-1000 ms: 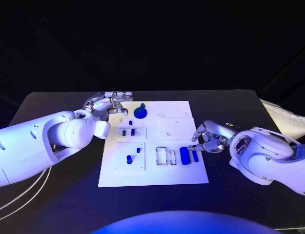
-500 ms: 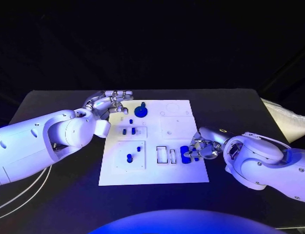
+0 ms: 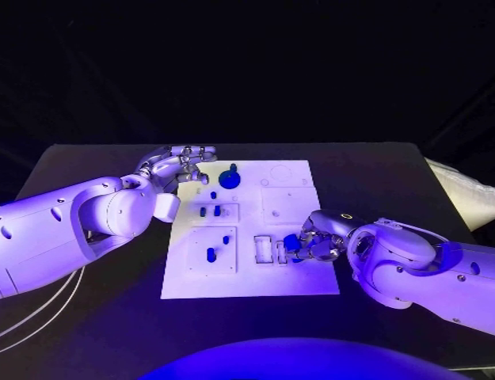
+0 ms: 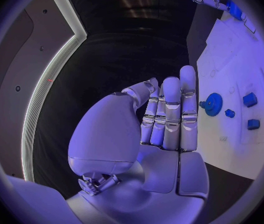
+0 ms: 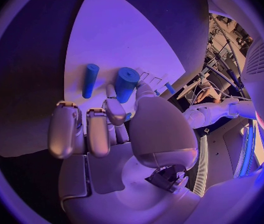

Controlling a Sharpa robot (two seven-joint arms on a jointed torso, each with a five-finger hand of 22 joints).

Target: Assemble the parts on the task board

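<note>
The white task board (image 3: 264, 277) lies mid-table. A blue gear (image 3: 229, 180) stands near its far edge, and small blue pieces (image 3: 211, 210) sit in its left recesses. My right hand (image 3: 311, 245) is over the board's right part. There its thumb and a finger (image 5: 113, 109) pinch the near end of a thick blue cylinder (image 5: 126, 83), with the other fingers curled. A thin blue cylinder (image 5: 90, 80) lies on the board beside it. My left hand (image 3: 185, 161) hovers at the board's far left corner with straight fingers (image 4: 172, 114), holding nothing, beside the gear (image 4: 213, 104).
Rectangular slots (image 3: 263, 249) open in the board just left of my right hand. A white bag (image 3: 470, 198) lies off the table's right edge. Thin cables (image 3: 19, 317) run over the table's near left corner.
My right hand has moved left across the board and over the two blue cylinders, and its fingers are now at the thick one. The left hand has stayed put.
</note>
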